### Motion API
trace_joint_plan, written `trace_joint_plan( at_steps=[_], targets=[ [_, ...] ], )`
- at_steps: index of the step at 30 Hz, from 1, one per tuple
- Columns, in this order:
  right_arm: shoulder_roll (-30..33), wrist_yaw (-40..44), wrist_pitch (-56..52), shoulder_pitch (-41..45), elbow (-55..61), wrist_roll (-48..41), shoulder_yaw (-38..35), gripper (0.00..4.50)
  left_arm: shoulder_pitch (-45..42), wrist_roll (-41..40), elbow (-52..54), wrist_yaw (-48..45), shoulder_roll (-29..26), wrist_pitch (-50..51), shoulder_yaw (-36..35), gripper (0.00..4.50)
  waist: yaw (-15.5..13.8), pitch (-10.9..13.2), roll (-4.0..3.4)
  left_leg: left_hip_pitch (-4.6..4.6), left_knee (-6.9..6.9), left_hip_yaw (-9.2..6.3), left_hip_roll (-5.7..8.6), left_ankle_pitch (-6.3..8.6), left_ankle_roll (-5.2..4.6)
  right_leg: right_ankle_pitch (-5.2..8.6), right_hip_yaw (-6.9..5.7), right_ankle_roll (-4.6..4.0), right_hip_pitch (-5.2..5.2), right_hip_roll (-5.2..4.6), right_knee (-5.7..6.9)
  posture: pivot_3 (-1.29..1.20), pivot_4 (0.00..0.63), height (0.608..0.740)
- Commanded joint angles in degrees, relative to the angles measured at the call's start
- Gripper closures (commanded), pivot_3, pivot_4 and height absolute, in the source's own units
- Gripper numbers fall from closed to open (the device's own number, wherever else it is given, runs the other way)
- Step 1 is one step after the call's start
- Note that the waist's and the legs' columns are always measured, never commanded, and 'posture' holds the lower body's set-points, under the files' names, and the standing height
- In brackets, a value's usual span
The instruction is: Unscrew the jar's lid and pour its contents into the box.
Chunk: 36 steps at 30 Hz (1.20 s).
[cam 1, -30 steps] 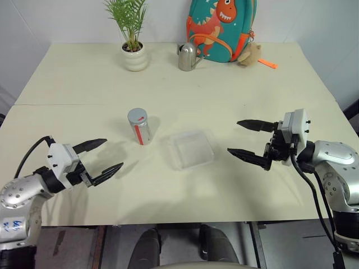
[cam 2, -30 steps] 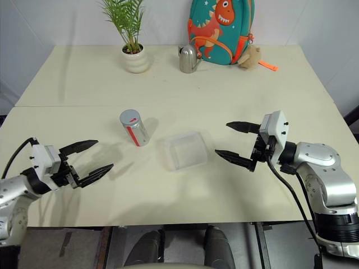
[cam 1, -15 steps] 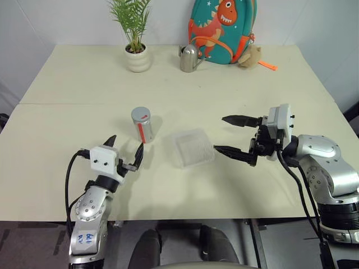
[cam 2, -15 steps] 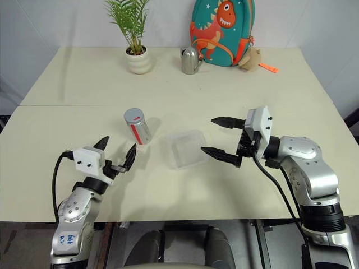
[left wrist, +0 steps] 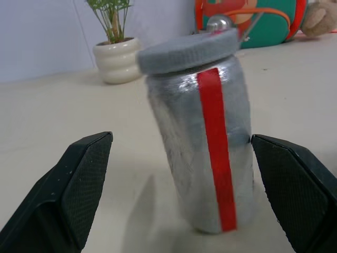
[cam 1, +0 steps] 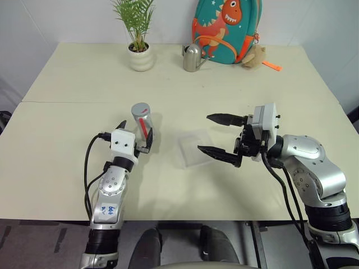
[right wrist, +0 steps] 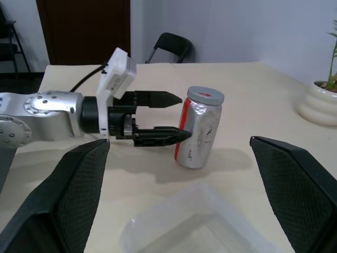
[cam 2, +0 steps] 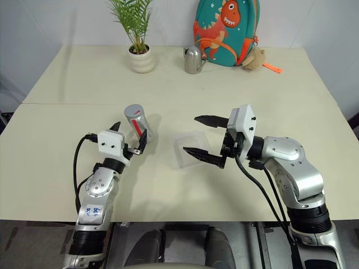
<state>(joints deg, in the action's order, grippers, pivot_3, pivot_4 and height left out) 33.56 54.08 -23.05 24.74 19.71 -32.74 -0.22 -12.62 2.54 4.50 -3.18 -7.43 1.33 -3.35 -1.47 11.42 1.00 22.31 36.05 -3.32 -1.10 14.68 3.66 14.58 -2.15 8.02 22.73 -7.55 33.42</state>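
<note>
I see the jar (cam 1: pixel 142 120) tilted on the desk (cam 1: pixel 67 101), lid (left wrist: pixel 188 49) on, between my left claw's (cam 1: pixel 136 138) spread fingers, touched by one. My right claw (cam 1: pixel 216 136) hangs released over the box (cam 1: pixel 193 150).

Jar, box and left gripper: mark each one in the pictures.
jar (cam 1: pixel 142 120), left eye view, on its silver side by the red stripe.
box (cam 1: pixel 193 150), left eye view, on its clear bottom.
left gripper (cam 1: pixel 136 136), left eye view, midway between its open black fingertips.
</note>
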Motion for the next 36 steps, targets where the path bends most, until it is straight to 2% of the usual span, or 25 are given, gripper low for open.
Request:
trace_joint_plan(
  at_steps=[1, 7, 22, 36],
  targets=[
    [-0.38, -1.02, 0.06, 2.2, 1.84, -0.57, -0.69, 0.0, -2.46, -0.05, -2.53, -0.13, -0.15, -3.2, 0.3, 0.01, 0.02, 0.0, 0.0, 0.0, 0.0, 0.01, 0.0, 0.0, 0.0, 0.0, 0.0, 0.0, 0.0, 0.0, 0.01, 0.0, 0.15, 0.74],
    [-0.69, -1.53, 0.37, 1.96, 2.31, -0.43, -0.4, 0.0, -4.39, 0.25, -4.92, 0.05, -0.56, -4.44, 0.27, 0.01, 0.08, 0.0, 0.0, 0.0, -0.02, 0.02, 0.0, 0.01, -0.01, 0.0, 0.0, 0.01, 0.01, 0.0, 0.0, 0.0, 0.15, 0.74],
    [-2.03, -1.1, 1.07, 2.76, 0.9, -0.04, 0.83, 0.0, -0.76, 2.16, 1.28, 2.78, 1.06, -0.15, 1.12, 0.01, 0.06, 0.0, 0.0, 0.0, -0.01, 0.02, 0.0, 0.03, 0.0, 0.0, 0.0, 0.02, 0.01, 0.0, 0.01, 0.0, 0.15, 0.74],
    [-1.74, -0.63, 0.11, 2.59, 1.47, -1.12, 1.23, 0.0, 2.01, 3.98, 3.54, 3.43, 2.96, 1.03, 5.26, 0.01, 0.05, 0.0, 0.0, 0.0, -0.01, 0.02, 0.0, 0.04, 0.0, 0.01, 0.0, 0.01, 0.01, 0.0, -0.01, 0.0, 0.15, 0.74]
  ],
)
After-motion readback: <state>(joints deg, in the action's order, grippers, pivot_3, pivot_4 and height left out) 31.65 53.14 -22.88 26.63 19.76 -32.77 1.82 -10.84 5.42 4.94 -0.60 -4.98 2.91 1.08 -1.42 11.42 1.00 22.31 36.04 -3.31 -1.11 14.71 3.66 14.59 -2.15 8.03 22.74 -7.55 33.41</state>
